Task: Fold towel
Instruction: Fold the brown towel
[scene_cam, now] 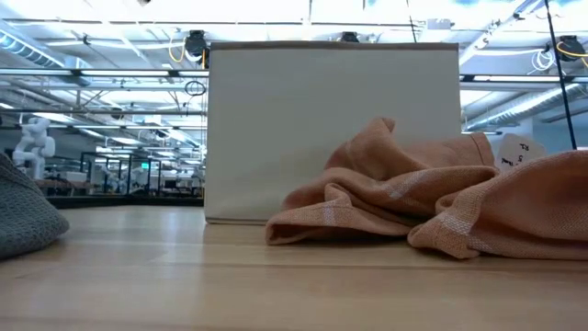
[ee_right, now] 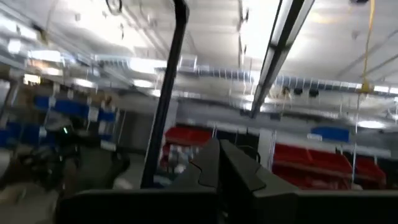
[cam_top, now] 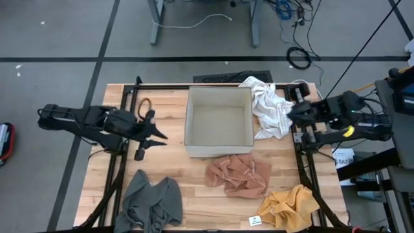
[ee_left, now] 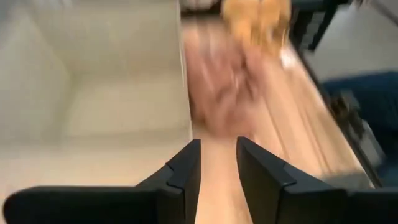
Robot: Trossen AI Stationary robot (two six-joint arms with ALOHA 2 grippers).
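Note:
Several crumpled towels lie on the wooden table. A salmon towel (cam_top: pixel 238 175) (scene_cam: pixel 395 207) sits in front of the box, a grey one (cam_top: pixel 153 202) (scene_cam: pixel 23 219) at the near left, a yellow one (cam_top: pixel 289 207) at the near right. A white one (cam_top: pixel 268 107) lies beside the box's right side. My left gripper (cam_top: pixel 154 134) (ee_left: pixel 217 168) hovers open above the table left of the box, aimed toward the salmon towel (ee_left: pixel 224 87). My right gripper (cam_top: pixel 294 114) (ee_right: pixel 219 165) is shut beside the white towel's right edge, aimed into the room. Neither gripper shows in the low view.
An open beige box (cam_top: pixel 218 122) (scene_cam: pixel 331 129) (ee_left: pixel 93 81) stands at the table's middle. Black frame rails (cam_top: pixel 119 162) run along the left and right edges. A small white tag (cam_top: pixel 255 221) lies near the yellow towel. Bare wood shows between my left gripper and the grey towel.

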